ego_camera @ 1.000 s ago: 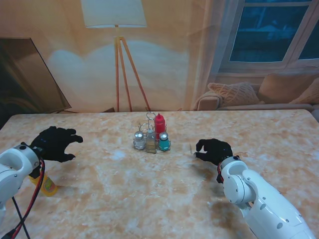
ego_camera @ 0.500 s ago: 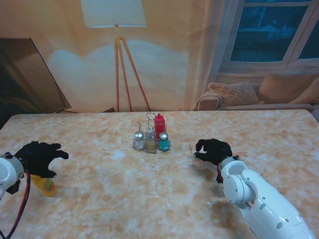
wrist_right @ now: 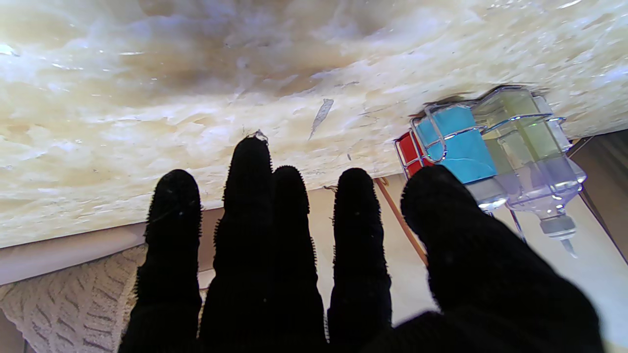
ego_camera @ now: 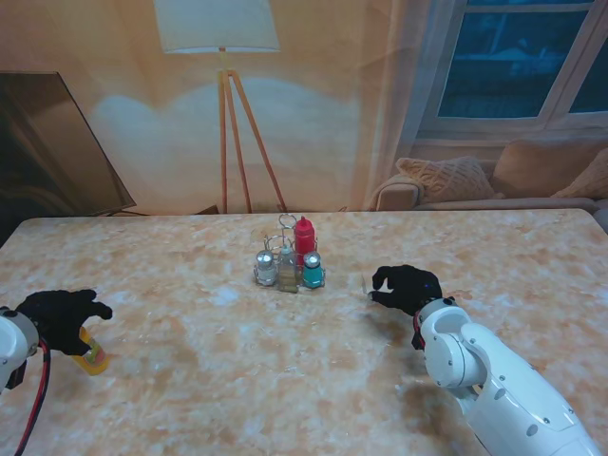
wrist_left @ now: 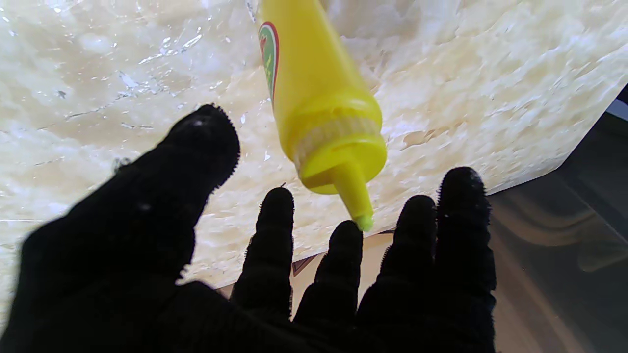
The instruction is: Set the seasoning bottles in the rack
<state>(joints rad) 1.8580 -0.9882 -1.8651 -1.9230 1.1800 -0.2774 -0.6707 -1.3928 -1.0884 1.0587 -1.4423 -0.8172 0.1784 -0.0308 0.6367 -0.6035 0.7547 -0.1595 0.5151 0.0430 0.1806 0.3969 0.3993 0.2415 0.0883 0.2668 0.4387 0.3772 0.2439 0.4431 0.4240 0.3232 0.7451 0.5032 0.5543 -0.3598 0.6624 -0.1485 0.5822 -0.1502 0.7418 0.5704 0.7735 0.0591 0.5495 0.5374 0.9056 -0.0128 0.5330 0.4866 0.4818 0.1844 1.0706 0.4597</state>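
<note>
Left robot hand lower, nearer yellow bottle

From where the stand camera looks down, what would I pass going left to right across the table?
Left hand over the yellow squeeze bottle → clear shaker at the left of the wire rack → teal shaker at its right → right hand.

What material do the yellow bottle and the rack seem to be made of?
Yellow bottle: probably soft plastic, smooth and slightly glossy; it is opaque, with a moulded ribbed cap and a tapered nozzle.
Rack: seems thin metal wire, shiny and chrome-like; the bars glint, and the bottles show through the gaps.
</note>
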